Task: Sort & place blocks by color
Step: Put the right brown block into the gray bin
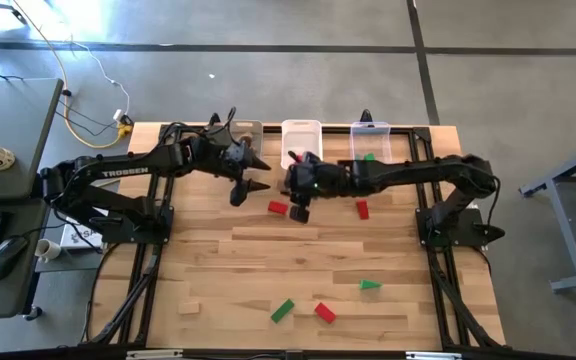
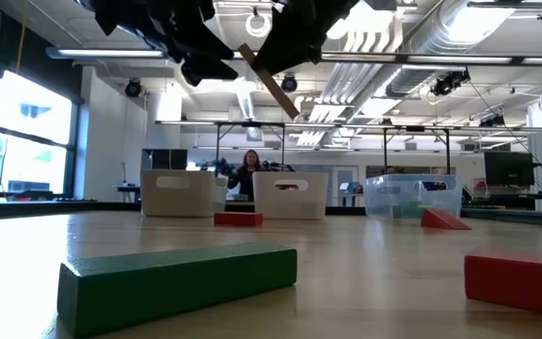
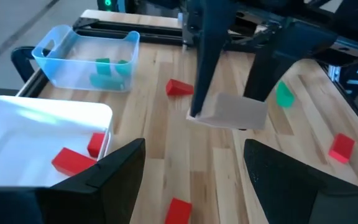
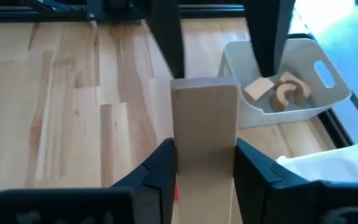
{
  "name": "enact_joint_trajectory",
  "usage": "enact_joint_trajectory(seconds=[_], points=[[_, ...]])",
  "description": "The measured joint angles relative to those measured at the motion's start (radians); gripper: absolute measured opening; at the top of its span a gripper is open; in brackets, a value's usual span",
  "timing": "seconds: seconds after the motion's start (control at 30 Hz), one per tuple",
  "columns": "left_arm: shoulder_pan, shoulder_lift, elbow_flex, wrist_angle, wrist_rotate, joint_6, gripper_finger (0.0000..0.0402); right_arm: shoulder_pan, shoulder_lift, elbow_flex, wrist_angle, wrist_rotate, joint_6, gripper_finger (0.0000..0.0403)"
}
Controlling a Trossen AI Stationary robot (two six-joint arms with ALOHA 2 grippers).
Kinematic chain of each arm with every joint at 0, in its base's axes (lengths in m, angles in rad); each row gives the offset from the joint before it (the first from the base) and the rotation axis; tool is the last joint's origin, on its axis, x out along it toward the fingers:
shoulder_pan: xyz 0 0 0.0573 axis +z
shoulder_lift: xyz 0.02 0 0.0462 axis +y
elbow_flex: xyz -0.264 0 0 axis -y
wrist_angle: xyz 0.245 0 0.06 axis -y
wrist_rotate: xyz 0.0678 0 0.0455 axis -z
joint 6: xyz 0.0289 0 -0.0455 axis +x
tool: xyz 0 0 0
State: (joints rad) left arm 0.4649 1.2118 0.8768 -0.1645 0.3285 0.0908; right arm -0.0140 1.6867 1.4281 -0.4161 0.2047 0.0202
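- I hold a plain wood slab (image 4: 204, 134) between my right fingers, lifted above mid-table, tilted.
- Two red blocks (image 1: 278, 208) lie on the table just beside it, left and right.
- Near edge: green brick (image 1: 283, 311), red block (image 1: 324, 313), green wedge (image 1: 370, 285).
- Plain wood pieces (image 4: 277, 92) lie in my far-left bin; red ones sit in the middle bin, green ones in the right.

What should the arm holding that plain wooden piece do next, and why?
Probably hand it over to the left arm, which can put it in the bin with plain wood pieces. The right tool is shut on a plain wood block, raised off the table; that bin already holds same-coloured pieces. The left tool is open beside it, so a handover looks likely.
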Motion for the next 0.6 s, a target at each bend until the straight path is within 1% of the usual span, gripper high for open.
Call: enact_joint_trajectory(seconds=[0.23, 0.33, 0.6], points=[[0.014, 0.0, 0.0, 0.012, -0.002, 0.017, 0.0262, -0.067, -0.009, 0.0, 0.048, -0.083, -0.066, 0.0099], [0.014, 0.0, 0.0, 0.053, -0.002, 0.016, 0.0262, -0.091, -0.009, 0.0, 0.069, -0.127, -0.073, 0.0099], [0.014, 0.0, 0.0, 0.133, -0.014, 0.016, 0.0262, -0.126, -0.008, 0.0, 0.097, -0.188, -0.076, 0.0099]])
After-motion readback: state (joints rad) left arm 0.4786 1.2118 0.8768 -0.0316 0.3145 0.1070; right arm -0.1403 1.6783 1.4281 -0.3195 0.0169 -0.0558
